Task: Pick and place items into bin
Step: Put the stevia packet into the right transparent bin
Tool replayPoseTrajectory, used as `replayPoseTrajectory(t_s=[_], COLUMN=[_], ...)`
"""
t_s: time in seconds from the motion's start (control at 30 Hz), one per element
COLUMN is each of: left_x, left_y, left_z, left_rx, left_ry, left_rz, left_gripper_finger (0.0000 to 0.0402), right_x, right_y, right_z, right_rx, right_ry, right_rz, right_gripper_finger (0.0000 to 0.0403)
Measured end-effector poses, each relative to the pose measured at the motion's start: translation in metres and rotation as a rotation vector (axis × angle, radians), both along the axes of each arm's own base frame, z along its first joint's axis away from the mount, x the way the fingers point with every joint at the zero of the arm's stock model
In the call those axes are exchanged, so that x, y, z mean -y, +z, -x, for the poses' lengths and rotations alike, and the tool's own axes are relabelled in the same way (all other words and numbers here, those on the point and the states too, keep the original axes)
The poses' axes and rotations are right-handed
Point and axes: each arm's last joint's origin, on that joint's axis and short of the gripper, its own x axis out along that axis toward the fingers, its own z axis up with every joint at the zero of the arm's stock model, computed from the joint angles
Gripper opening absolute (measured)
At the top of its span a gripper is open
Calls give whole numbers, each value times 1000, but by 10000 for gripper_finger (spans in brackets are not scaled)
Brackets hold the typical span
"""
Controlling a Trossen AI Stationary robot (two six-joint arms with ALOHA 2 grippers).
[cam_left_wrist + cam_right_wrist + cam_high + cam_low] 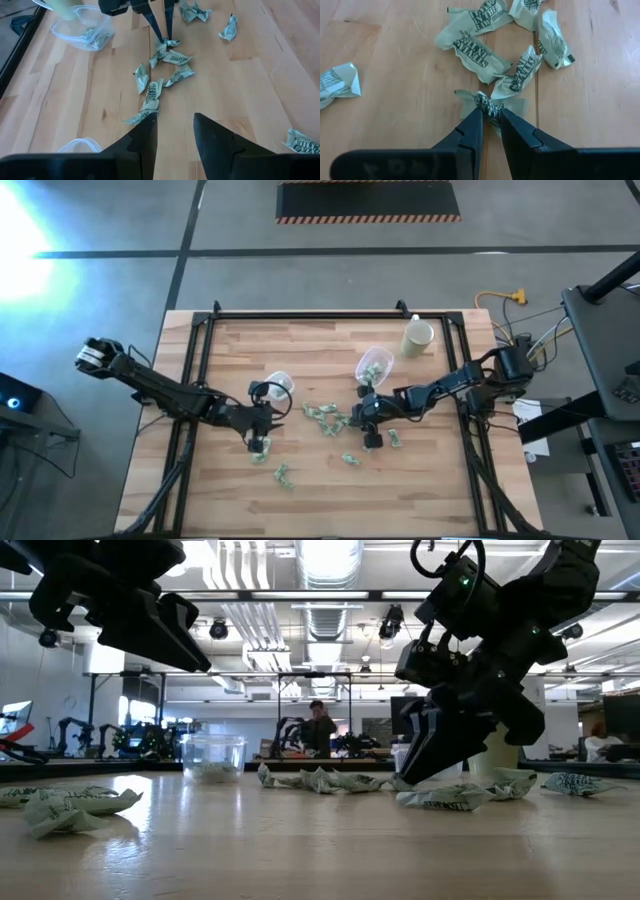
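Small pale green and white wrapped candies [325,417] lie scattered on the wooden table [230,490]; a cluster shows in the right wrist view [475,50]. My right gripper [490,112] is down at the table's middle [372,438], shut on one candy [492,102]. My left gripper [175,125] hangs open over the table left of centre [260,438] with nothing between its fingers; a candy [142,116] lies just ahead of one fingertip. Two clear tubs [278,385] [375,363] stand behind the candies. My right gripper pinches the candy by its middle between its two fingertips [166,35]. The fingers slant down onto it from above. The candy lies on the wood, its wrapper spread flat on both sides of the fingers.
A tall cream cup [418,335] stands at the far right beside the black frame rail [330,315]. More candies lie near the front [283,475] [350,458] and to the right [395,440]. Bare wood stretches toward the near edge.
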Motion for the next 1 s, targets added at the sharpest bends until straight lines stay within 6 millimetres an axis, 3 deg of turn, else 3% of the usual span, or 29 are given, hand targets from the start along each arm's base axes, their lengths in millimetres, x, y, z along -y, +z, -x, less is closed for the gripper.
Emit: replayPoseTrajectory(t_s=[0.3, 0.5, 0.83, 1.0], left_x=[0, 0, 0, 0], left_y=[0, -1, -1, -2], left_z=[0, 0, 1, 1], left_rx=[-2, -5, -5, -7], left_ry=[0, 0, 0, 0], left_rz=[-1, -2, -2, -3], left_gripper_finger=[112, 112, 112, 112], right_x=[0, 0, -1, 5], right_y=[0, 2, 45, 61], right_z=[0, 0, 6, 22], right_rx=[2, 8, 72, 32], right_ry=[43, 45, 47, -98], right_rz=[39, 41, 46, 176], right_gripper_finger=[14, 9, 8, 8])
